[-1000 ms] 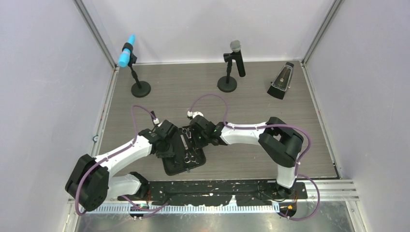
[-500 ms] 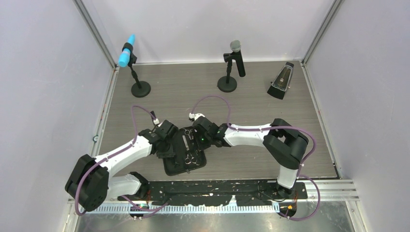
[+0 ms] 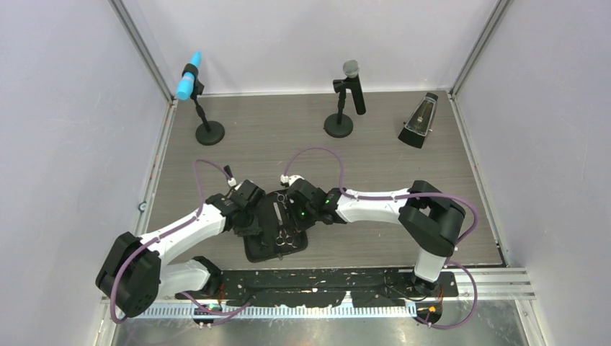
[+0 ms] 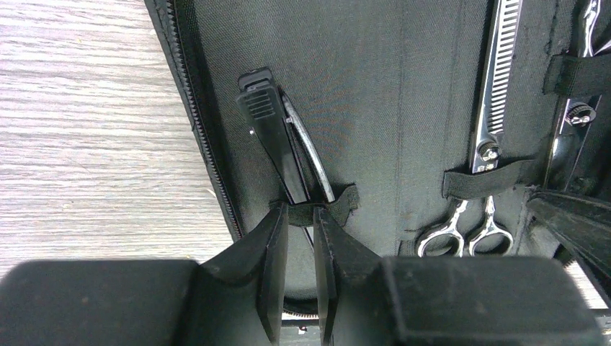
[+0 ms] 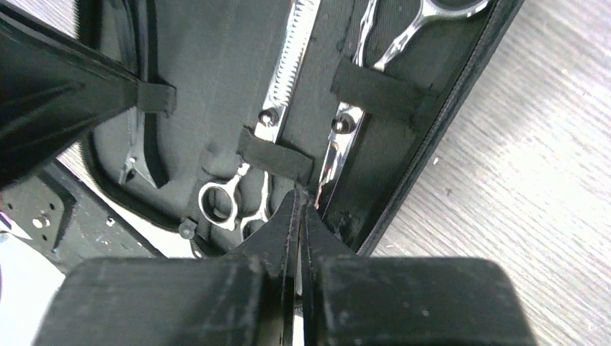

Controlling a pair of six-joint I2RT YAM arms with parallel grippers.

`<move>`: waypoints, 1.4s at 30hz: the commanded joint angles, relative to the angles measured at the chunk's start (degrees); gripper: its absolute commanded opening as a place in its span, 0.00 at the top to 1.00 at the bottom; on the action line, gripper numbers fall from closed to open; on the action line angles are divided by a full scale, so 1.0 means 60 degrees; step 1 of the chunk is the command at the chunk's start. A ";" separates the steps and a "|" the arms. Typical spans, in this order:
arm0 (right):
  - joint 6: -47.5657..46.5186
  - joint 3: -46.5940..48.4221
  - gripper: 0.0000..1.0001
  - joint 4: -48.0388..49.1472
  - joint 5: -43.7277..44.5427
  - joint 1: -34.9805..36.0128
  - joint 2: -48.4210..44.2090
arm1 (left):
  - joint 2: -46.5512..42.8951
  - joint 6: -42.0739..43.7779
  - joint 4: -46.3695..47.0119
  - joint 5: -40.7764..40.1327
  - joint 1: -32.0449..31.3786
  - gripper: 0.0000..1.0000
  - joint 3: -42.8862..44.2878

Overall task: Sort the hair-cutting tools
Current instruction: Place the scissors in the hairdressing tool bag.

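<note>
- The open black zip case (image 3: 261, 252) sits low centre in the top view, right in front of both arms. The tools I can make out are inside it, tucked under elastic loops (image 5: 277, 155), presumably so they don't slide around.
- The left gripper (image 4: 300, 216) is at bottom centre of its own wrist view. Its jaws are narrow and straddle the tail end of a black hair clip (image 4: 268, 130), right where a loop crosses it. My guess is it's working the clip in under that loop. I honestly can't tell if the pads are pinching the clip or just flanking it, because the loop hides the contact.
- The right gripper (image 5: 300, 200) is pinched almost closed, most likely with something thin between the fingertips. Its tip is down on the lining between the toothed thinning scissors (image 5: 288, 65) and the other scissors (image 5: 403, 32). To me it looks like it's pinning the case so it doesn't skate on the table.
- Both scissors are strapped in side by side, with their handles at opposite ends.
- Writing: there's a tiny mark near the thinning scissors' pivot in the left wrist view, too small to read. I can't spot any other brand or label.
</note>
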 commanded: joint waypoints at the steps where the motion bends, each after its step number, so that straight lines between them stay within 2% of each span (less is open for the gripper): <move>1: 0.0015 -0.0303 0.94 -0.0211 0.0620 0.0073 -0.0479 | -0.0136 -0.0240 0.0456 0.0505 -0.0123 0.78 -0.0209; 8: -0.0595 0.0820 0.73 -0.0975 0.2068 0.0309 -0.0693 | 0.0042 -0.0159 0.0445 0.0553 -0.0124 0.78 -0.0074; 14: -0.0750 0.1629 0.69 -0.1336 0.2912 0.0594 -0.0198 | -0.0009 -0.0151 0.0407 0.0482 -0.0119 0.78 -0.0051; 18: -0.0930 0.1923 0.68 -0.1361 0.3315 0.0629 0.0120 | 0.0077 -0.0169 0.0482 0.0542 -0.0126 0.78 -0.0015; 28: -0.0844 0.2055 0.70 -0.1576 0.3014 0.0628 0.1121 | 0.0057 -0.0249 0.0514 0.0582 -0.0129 0.78 0.0019; 36: -0.0850 0.2006 0.82 -0.1973 0.3039 0.0682 0.1370 | 0.0028 -0.0535 0.0702 0.0690 -0.0224 0.80 0.0008; 42: -0.0830 0.2067 0.80 -0.2428 0.3256 0.0699 0.1379 | 0.0058 -0.0708 0.0891 0.0865 -0.0315 0.81 -0.0006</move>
